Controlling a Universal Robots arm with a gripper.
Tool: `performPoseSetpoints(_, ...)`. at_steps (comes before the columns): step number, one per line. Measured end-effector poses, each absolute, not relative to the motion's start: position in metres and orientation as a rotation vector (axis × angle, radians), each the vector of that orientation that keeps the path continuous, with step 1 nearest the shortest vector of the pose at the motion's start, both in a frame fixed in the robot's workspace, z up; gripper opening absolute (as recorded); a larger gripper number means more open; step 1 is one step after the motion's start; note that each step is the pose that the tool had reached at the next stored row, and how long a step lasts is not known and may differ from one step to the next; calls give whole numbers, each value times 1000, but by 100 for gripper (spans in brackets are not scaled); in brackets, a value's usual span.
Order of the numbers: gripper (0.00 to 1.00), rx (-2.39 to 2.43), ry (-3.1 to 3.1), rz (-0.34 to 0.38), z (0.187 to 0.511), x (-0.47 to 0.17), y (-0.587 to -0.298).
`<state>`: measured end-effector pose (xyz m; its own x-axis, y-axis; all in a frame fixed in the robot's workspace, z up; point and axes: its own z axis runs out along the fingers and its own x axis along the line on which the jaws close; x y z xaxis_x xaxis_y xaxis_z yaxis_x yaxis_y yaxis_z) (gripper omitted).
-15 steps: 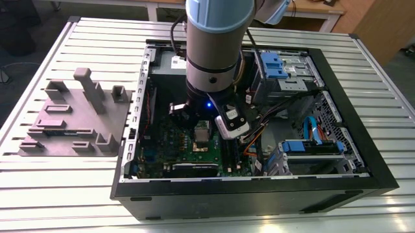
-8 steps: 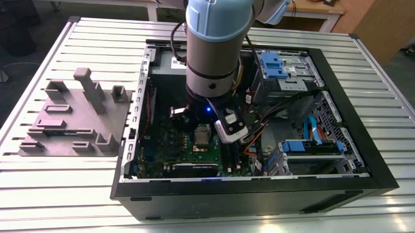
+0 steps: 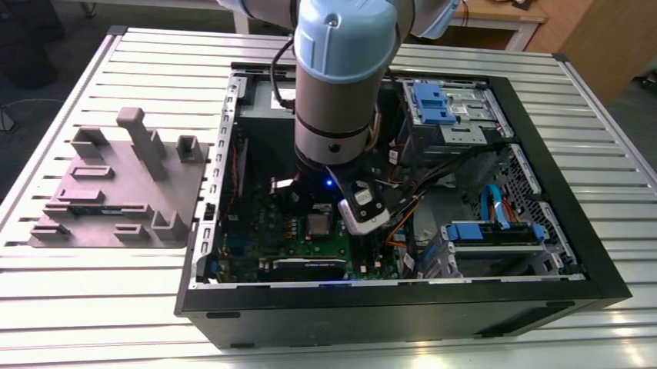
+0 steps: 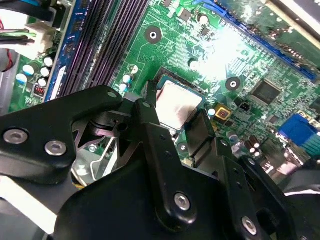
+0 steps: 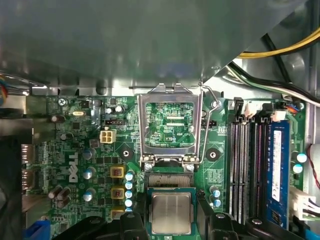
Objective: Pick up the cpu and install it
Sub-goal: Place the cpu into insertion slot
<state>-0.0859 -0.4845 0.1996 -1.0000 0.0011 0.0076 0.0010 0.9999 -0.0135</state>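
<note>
The cpu (image 5: 171, 214) is seen held just above the socket (image 5: 170, 181) by the gripper (image 5: 171, 205); latch frame (image 5: 170, 125) left open.

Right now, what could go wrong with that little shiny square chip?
The small silver-topped square chip is held just above its socket by the black tool; a sideways nudge might leave it crooked. The hinged metal frame stands open, so it isn't clamping the chip. Small round capacitors stand close beside the tool and could get bumped.
</note>
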Motion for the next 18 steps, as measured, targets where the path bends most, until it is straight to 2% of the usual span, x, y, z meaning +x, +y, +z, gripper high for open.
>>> performPoseSetpoints(18,47,8,-3134,21,192,-87,-484)
